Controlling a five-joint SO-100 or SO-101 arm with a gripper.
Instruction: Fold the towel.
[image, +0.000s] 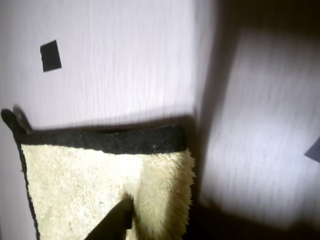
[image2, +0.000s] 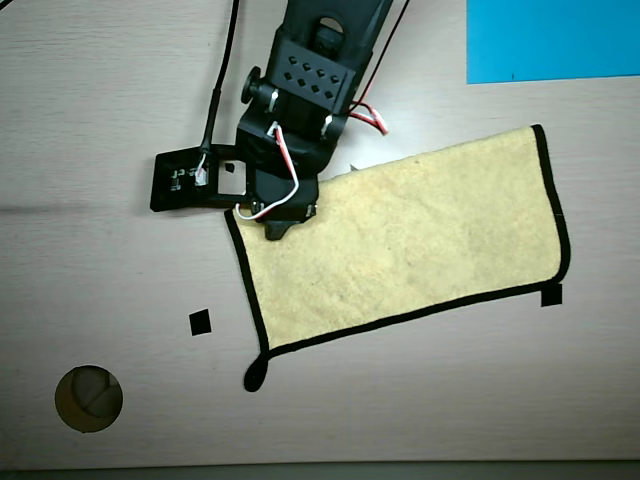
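The towel (image2: 400, 245) is a pale yellow fuzzy cloth with black trim, spread flat across the middle of the table in the overhead view. Its small black loop (image2: 255, 375) sticks out at the lower left corner. My gripper (image2: 280, 228) comes down from the top onto the towel's upper left corner. In the wrist view, the towel (image: 75, 190) fills the lower left, with its loop (image: 10, 117) at the far left. A dark finger (image: 112, 225) presses into the pile, and the cloth creases beside it. The gripper (image: 127, 205) looks shut on the towel.
A bright blue sheet (image2: 553, 40) lies at the top right. Small black squares (image2: 200, 322) (image2: 551, 296) mark the table, one showing in the wrist view (image: 50, 55). A round hole (image2: 88, 397) sits at the lower left. The arm's black wrist camera mount lies left of the gripper.
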